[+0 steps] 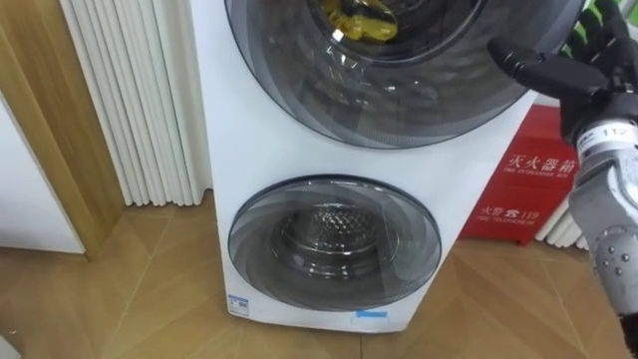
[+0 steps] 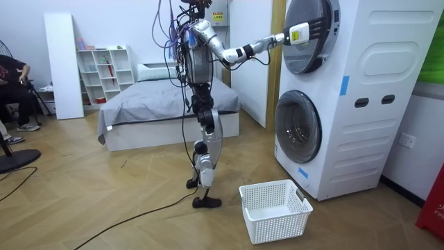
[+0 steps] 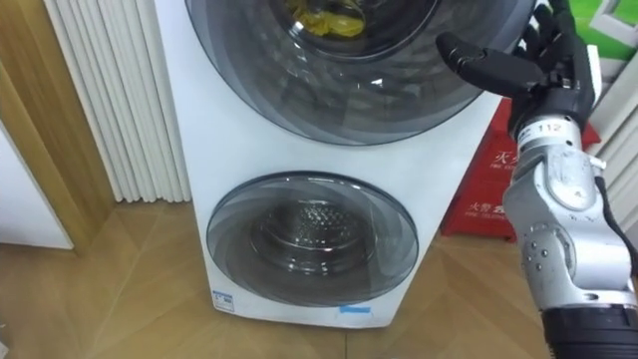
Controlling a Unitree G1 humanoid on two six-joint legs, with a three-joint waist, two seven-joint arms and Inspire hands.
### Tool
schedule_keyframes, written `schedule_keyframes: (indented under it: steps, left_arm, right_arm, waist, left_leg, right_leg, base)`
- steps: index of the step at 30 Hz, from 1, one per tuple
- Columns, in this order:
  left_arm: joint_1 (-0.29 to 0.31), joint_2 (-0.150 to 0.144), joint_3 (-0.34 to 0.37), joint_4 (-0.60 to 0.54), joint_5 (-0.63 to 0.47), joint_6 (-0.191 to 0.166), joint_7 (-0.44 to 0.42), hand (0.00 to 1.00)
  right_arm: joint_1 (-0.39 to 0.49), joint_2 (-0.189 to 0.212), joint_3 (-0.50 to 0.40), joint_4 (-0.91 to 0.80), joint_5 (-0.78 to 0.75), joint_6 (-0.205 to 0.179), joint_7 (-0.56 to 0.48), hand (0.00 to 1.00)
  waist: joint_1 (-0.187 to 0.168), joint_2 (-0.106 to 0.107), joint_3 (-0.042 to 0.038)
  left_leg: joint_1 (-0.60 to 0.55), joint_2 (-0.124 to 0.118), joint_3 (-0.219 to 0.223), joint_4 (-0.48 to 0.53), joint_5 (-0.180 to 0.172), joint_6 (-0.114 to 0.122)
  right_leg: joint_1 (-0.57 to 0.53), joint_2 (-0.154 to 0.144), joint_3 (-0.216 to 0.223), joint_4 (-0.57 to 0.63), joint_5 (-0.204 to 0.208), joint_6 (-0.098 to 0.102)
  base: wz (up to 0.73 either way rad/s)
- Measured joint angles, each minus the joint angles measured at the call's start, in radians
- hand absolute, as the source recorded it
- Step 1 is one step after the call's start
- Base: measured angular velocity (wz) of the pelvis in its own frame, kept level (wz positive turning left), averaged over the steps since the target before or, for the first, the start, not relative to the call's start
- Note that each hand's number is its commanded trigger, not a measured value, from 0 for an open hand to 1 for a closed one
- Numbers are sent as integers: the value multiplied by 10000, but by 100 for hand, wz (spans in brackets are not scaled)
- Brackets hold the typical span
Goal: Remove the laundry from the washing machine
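Note:
A white stacked washing machine [image 2: 368, 90] fills the scene, with a round dark glass door above and another below. Behind the upper door [image 1: 399, 90] lies a yellow cloth [image 1: 359, 18], partly cut off by the top edge of the eye views. My right hand [image 1: 568, 80] is raised at the right rim of that upper door, fingers straight and thumb reaching left across the glass, holding nothing. In the room view I stand upright before the machine with that arm stretched out to the upper door [image 2: 309, 31]. The lower door [image 1: 334, 239] is closed on a bare metal drum.
A white laundry basket [image 2: 274, 208] sits on the wooden floor between my feet and the machine. A red box [image 1: 528, 184] stands right of the machine, a white pleated curtain [image 1: 130, 100] left of it. A bed [image 2: 159, 104] is behind me; a person [image 2: 14, 83] sits at the room view's left.

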Motion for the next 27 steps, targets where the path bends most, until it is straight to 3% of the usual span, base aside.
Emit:
schedule_keyframes:
  steps: [5,9,21,27]
  left_arm:
    - [19,124,-119,-74,61,64,-6,0]
    - [15,125,-145,-92,630,86,-47,0]
    - [-24,125,-146,-101,895,220,-308,0]
    - [-20,128,-165,-94,892,183,-309,0]
  right_arm:
    - [-118,-83,0,3,-76,107,-44,0]
    - [-489,-167,21,429,-67,161,-23,0]
    - [-1085,-174,119,1244,-283,190,3,0]
    - [-1026,-346,806,1130,-1310,212,78,0]
  waist:
    - [30,-45,-7]
    - [94,-41,-4]
    - [147,-41,-2]
    - [237,-27,5]
  left_leg:
    - [-104,-8,-44,14,1,-2]
    - [-156,0,-35,28,3,-6]
    - [-162,16,0,26,3,-6]
    - [-68,33,9,8,5,-9]
  right_leg:
    - [-86,9,-95,6,9,-13]
    - [-132,15,-107,1,18,-29]
    - [-136,29,-171,-20,18,-30]
    - [-167,74,-28,-22,32,-53]
  base:
    - [1]
    - [0]
    - [0]
    - [-14]
